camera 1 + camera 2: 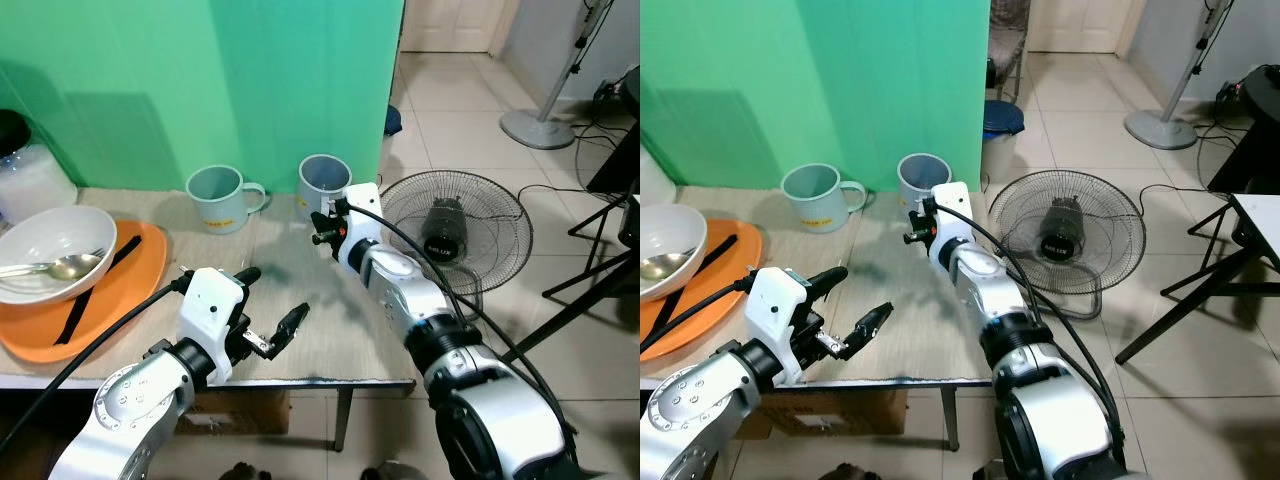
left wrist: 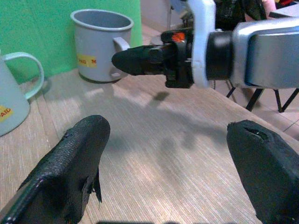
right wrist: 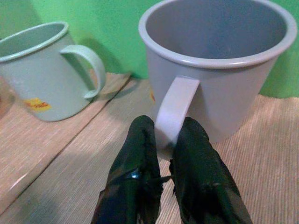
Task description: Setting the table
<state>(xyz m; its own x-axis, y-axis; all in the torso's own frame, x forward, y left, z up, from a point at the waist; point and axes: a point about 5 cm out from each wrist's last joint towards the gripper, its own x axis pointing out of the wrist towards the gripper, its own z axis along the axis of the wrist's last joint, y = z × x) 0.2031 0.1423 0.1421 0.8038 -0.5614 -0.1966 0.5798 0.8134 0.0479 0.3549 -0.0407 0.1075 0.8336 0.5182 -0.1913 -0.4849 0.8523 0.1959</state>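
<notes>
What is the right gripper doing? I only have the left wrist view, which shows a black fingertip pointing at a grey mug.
Observer: The right gripper is shut on the grey mug's handle, one finger on each side of it.
Operator: Is the mug lifted?
Observer: No, the grey mug stands upright on the table, beside the green mug.
Operator: What else is laid out?
Observer: At the robot's left, an orange tray carries a white bowl with a spoon in it.

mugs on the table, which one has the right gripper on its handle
The grey mug, nearest the table's right edge: the right gripper pinches its handle. The pale green mug to its left stands untouched.
</notes>
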